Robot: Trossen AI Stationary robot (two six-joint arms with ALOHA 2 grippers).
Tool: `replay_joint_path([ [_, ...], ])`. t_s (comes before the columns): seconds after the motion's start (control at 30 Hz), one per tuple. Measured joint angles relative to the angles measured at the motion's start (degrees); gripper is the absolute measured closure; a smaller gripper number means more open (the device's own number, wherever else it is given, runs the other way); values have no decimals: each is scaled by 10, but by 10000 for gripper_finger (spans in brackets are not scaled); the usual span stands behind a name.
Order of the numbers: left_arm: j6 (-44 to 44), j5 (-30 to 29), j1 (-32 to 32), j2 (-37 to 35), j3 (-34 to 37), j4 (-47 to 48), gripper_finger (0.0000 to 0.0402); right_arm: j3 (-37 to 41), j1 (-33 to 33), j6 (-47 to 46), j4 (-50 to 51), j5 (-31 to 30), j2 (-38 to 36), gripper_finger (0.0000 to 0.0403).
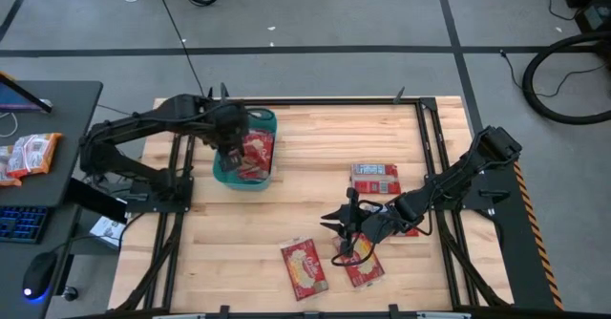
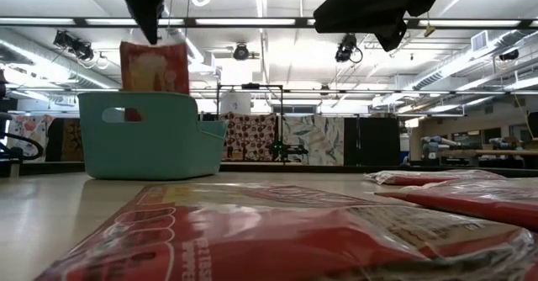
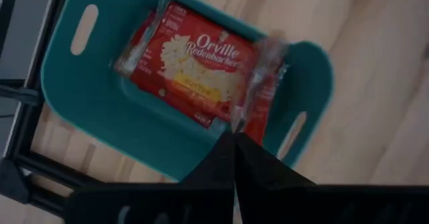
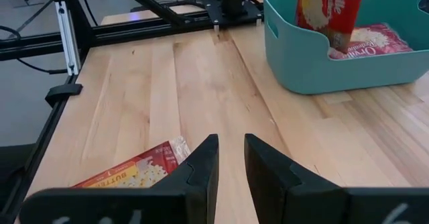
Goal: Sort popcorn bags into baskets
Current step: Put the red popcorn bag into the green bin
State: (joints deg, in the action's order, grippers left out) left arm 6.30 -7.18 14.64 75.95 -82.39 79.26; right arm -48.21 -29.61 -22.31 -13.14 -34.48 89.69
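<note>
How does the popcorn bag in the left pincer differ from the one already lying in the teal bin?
The held popcorn bag hangs upright, pinched at its top edge by the shut left pincer, its lower end dipping into the teal bin. The other popcorn bag lies flat on the bin's floor, face up, touched by no pincer. Both are red Orville Redenbacher packets.

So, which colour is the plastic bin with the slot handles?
Teal; the rounded plastic bin shows best in the left wrist view.
</note>
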Motion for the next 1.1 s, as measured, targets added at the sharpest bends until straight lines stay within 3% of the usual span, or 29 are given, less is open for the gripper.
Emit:
replay_joint_path([
  [0.27, -102, 0, 57, 73, 0, -14, 401, 0, 0, 4, -6, 0, 0, 325],
  [0.67, -357, 7, 117, 139, 0, -87, 400, 0, 0, 5, -9, 0, 0, 325],
  [1.1, -372, 19, 165, 192, 0, -170, 383, 0, 0, 11, -18, 1, 0, 325],
])
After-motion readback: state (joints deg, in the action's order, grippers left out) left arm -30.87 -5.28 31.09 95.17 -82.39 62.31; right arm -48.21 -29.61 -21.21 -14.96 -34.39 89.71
